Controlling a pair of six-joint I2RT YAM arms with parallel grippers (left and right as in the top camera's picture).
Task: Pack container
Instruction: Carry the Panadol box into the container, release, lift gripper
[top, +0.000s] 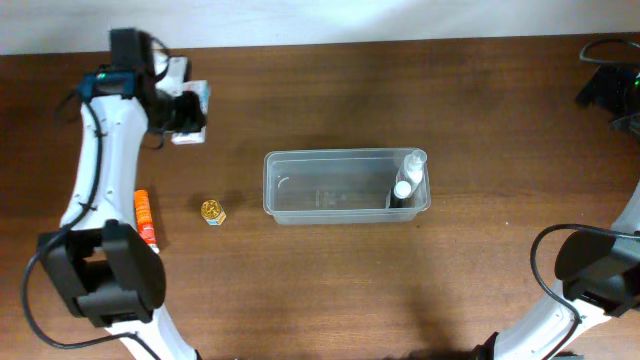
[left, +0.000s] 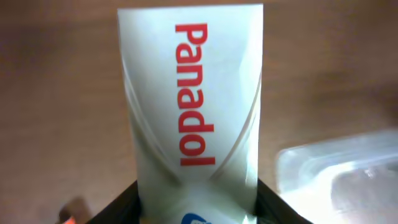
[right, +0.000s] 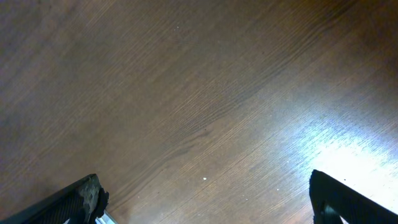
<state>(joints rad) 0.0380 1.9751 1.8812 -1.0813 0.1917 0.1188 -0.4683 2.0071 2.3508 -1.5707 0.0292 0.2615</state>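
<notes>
The clear plastic container (top: 345, 186) sits mid-table with small white bottles (top: 408, 178) standing at its right end. Its corner also shows in the left wrist view (left: 339, 177). My left gripper (top: 188, 112) is at the far left of the table, shut on a white Panadol box (left: 193, 99) with red lettering, held above the table. My right gripper (right: 205, 199) is open and empty over bare wood; in the overhead view it sits at the far right edge (top: 612, 88).
A small gold-wrapped item (top: 212, 212) lies left of the container. An orange-and-white tube (top: 146, 218) lies by the left forearm. The arm bases stand at the front left and front right.
</notes>
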